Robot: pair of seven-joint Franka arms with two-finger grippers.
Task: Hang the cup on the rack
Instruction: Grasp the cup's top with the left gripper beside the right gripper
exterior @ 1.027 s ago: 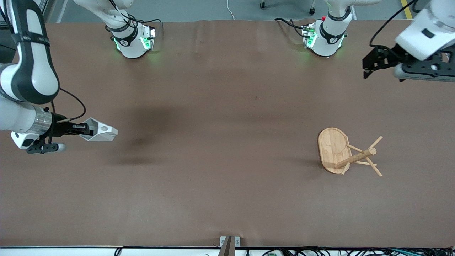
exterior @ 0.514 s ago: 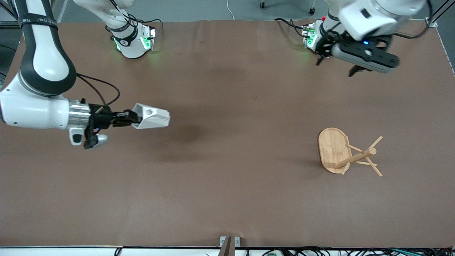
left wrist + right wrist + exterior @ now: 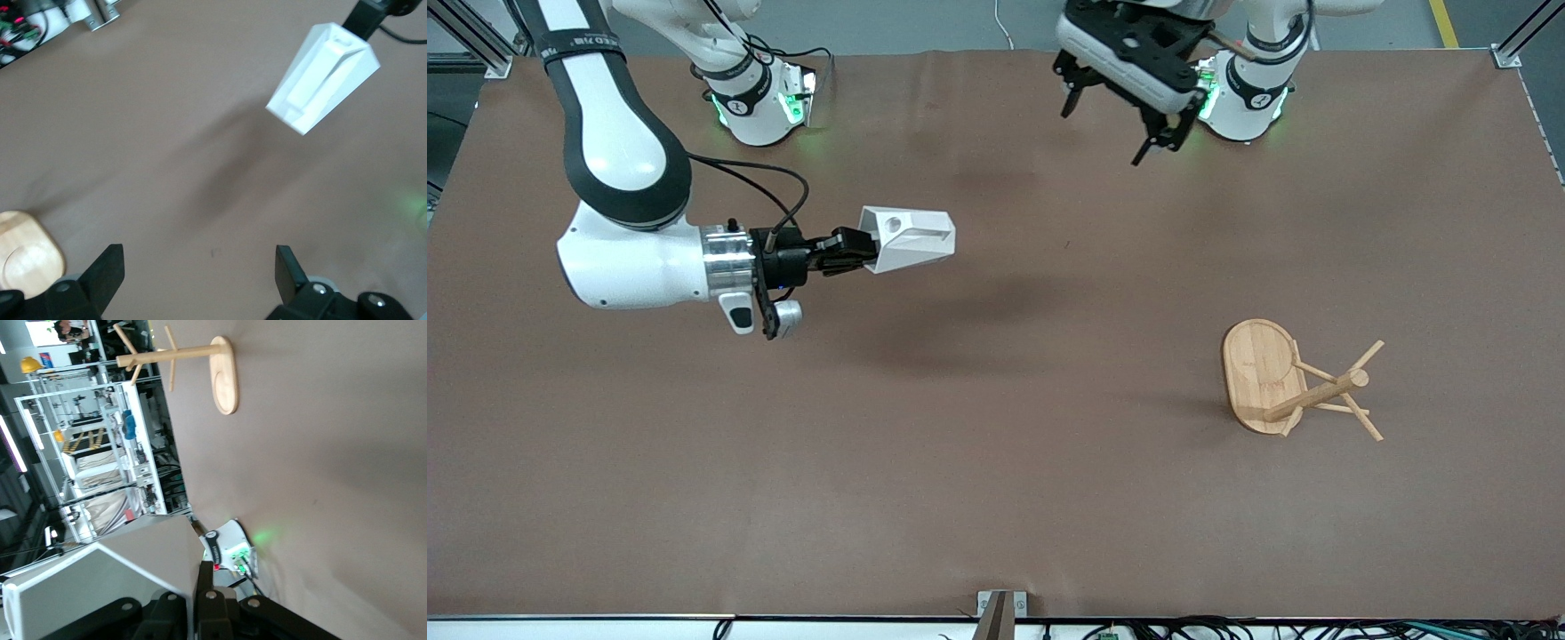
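**Cup carried above the desk, rack standing apart**

A brown desk spreads across the front view, with both arm bases along its top edge. The right arm reaches out over the desk from its end, its gripper pinching the cup by the wall at its open rim. The white faceted cup is held on its side in the air, the round hole in its handle tab showing, over bare desk between the right arm's base and the middle of the desk; a soft shadow lies on the desk beneath it. In the right wrist view the cup fills the lower part of the frame, clamped between the gripper's black fingers.

The left arm hangs close to its own base, its gripper over the desk's edge nearest the bases, with fingers spread and nothing between them. The left wrist view shows those two fingers wide apart, the cup in the air above the desk farther off.

The bamboo rack stands upright on the desk toward the left arm's end, nearer the front camera than the cup and well apart from it. Its oval base sits flat, its central post carries thin angled pegs, and none of them holds anything. The rack also appears in the right wrist view, and a corner of its base in the left wrist view.
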